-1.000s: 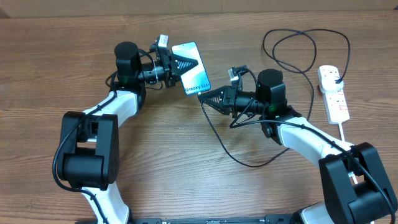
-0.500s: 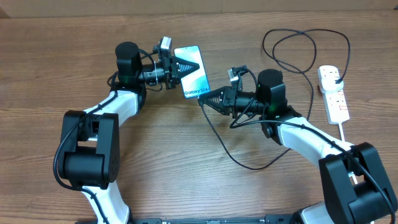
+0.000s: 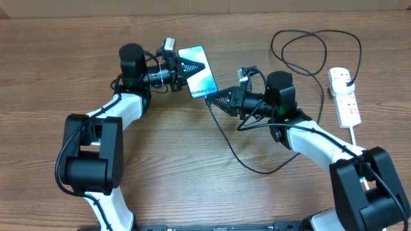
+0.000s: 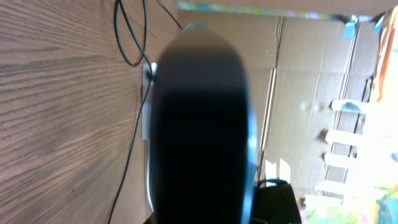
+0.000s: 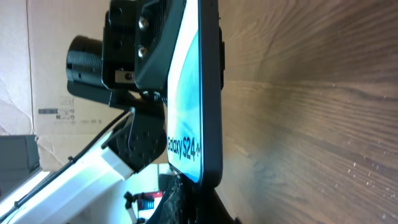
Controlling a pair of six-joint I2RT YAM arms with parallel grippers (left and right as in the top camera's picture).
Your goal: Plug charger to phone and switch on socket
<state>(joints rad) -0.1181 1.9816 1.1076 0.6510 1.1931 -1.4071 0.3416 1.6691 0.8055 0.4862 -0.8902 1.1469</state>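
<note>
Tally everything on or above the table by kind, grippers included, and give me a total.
Phone: 1
Charger cable: 1
Power strip: 1
Grippers: 2, the left gripper and the right gripper
Total: 5

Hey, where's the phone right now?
In the overhead view the phone is upper centre, clamped in the left gripper. Its lower end is just above the right gripper, which holds the charger.
</note>
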